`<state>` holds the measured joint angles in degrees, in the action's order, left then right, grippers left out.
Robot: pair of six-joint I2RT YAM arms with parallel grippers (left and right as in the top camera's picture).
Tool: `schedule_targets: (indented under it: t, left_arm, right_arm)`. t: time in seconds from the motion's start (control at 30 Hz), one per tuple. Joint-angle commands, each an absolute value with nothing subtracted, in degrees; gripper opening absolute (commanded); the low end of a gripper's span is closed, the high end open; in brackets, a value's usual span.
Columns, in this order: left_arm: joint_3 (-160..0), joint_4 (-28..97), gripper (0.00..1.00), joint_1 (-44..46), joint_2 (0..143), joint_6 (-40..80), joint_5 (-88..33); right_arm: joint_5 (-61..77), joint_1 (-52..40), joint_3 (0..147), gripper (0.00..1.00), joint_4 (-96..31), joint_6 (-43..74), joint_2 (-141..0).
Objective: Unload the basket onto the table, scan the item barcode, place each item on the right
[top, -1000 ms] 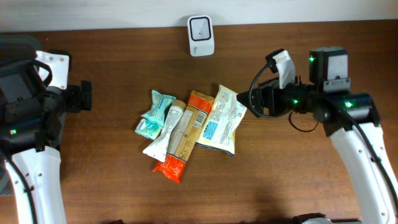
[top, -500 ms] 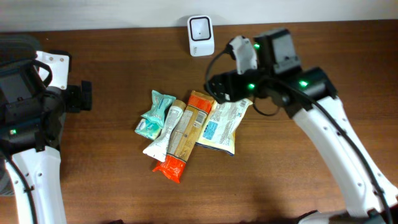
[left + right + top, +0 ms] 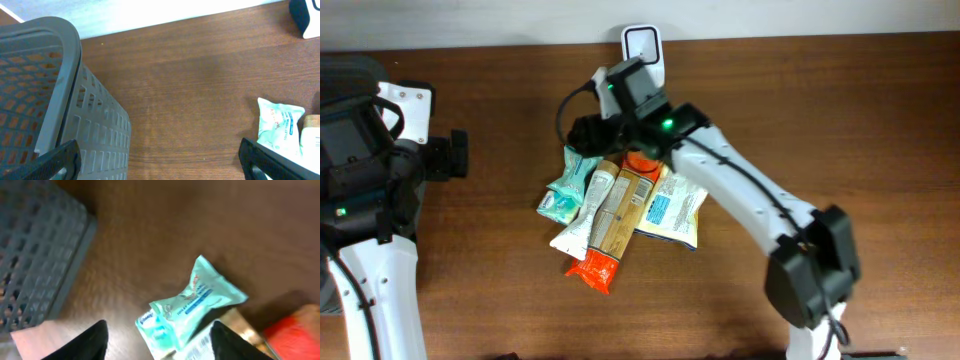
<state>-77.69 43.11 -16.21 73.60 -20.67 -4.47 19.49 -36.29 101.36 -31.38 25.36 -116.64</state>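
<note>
Nothing is being held or scanned yet: the right gripper (image 3: pixel 160 342) is hovering with jaws apart, the teal tissue packet (image 3: pixel 187 307) lying just ahead between them, the scanner (image 3: pixel 643 42) standing near behind it, the left gripper (image 3: pixel 160 165) idling wide open.

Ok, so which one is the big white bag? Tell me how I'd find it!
Look at the heap of packets in the middle of the brown table. The white bag lies flat on the heap's right edge. It is the widest one, pale with a blue label, while the tan bars beside it are narrow.
</note>
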Motion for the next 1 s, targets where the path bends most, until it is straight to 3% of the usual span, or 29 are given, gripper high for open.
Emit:
schedule_targets:
  t: [0.0,0.17,0.47,0.63,0.7,0.77,0.87,0.97]
  left_arm:
    - [-77.93,43.00,0.99,-16.40,73.65,-21.74,-5.08]
    - [-77.93,43.00,0.99,-16.40,73.65,-21.74,-5.08]
    - [-77.93,43.00,0.99,-16.40,73.65,-21.74,-5.08]
    - [-77.93,43.00,0.99,-16.40,73.65,-21.76,-5.08]
    - [-77.93,43.00,0.99,-16.43,73.65,-21.76,-5.08]
    - [-77.93,43.00,0.99,-16.40,73.65,-21.74,-5.08]
    - [-77.93,43.00,0.99,-16.40,73.65,-21.74,-5.08]
    - [-77.93,43.00,0.99,-16.40,73.65,-21.74,-5.08]
  right_arm:
    - [15.53,-38.79,102.65,0.59,-30.50,36.82,-121.82]
    - [15.11,-39.42,102.65,0.57,-27.99,43.99,-126.89]
    - [15.42,-39.83,102.56,0.56,-27.22,44.03,-134.15]
    - [15.38,-39.77,102.54,0.16,-27.68,38.87,-134.52]
    - [15.35,-39.55,102.56,0.15,-28.58,36.62,-134.52]
    - [15.49,-38.96,102.67,0.04,-29.85,36.21,-134.28]
    - [21.96,-37.34,103.92,0.04,-30.30,30.06,-132.33]
    - [36.82,-33.78,107.13,0.04,-35.20,18.85,-127.04]
